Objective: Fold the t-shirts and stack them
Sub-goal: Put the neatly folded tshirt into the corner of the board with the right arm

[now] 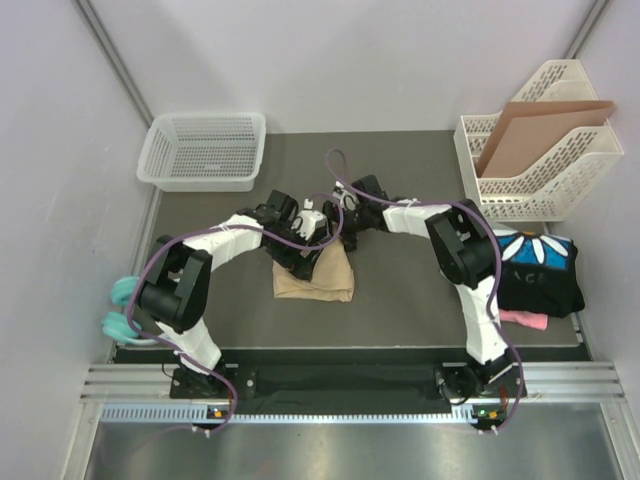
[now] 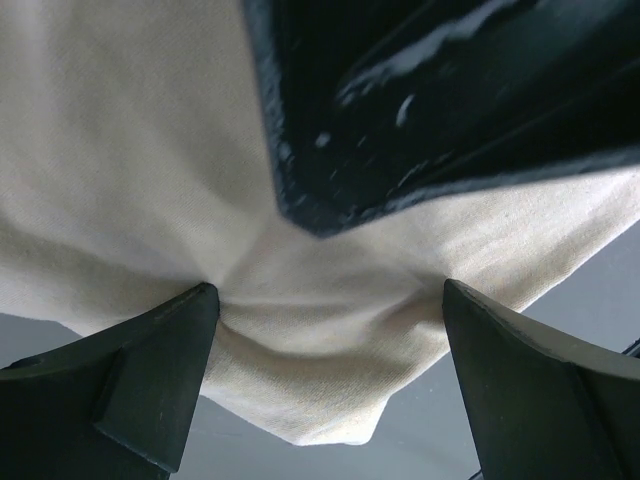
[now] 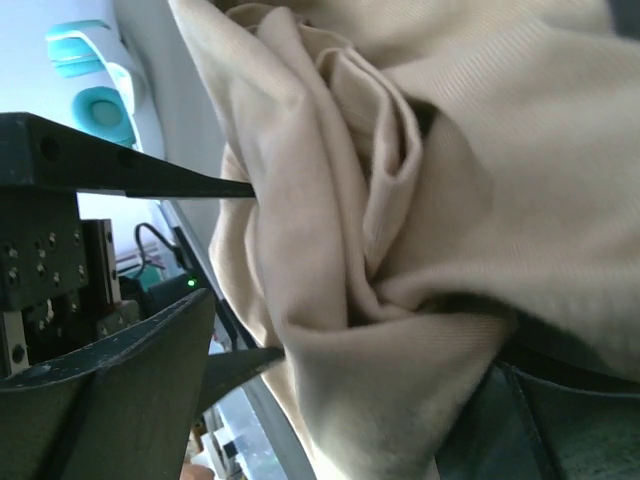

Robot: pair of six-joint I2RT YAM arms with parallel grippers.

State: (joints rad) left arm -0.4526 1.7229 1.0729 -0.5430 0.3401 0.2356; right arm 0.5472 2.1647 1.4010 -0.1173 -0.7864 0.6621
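The tan t-shirt lies partly folded at the table's middle, its far edge lifted between both grippers. My right gripper is closing on a thick bunch of the tan t-shirt, which fills its jaws. My left gripper is open, its fingers wide apart with the tan cloth sagging between them above the grey table. The black t-shirt with the daisy print lies folded at the right edge, and a pink t-shirt pokes out beneath it. No grey shirt shows.
A white mesh basket stands at the back left. A white file rack holding a brown cardboard sheet stands at the back right. A teal item hangs off the table's left edge.
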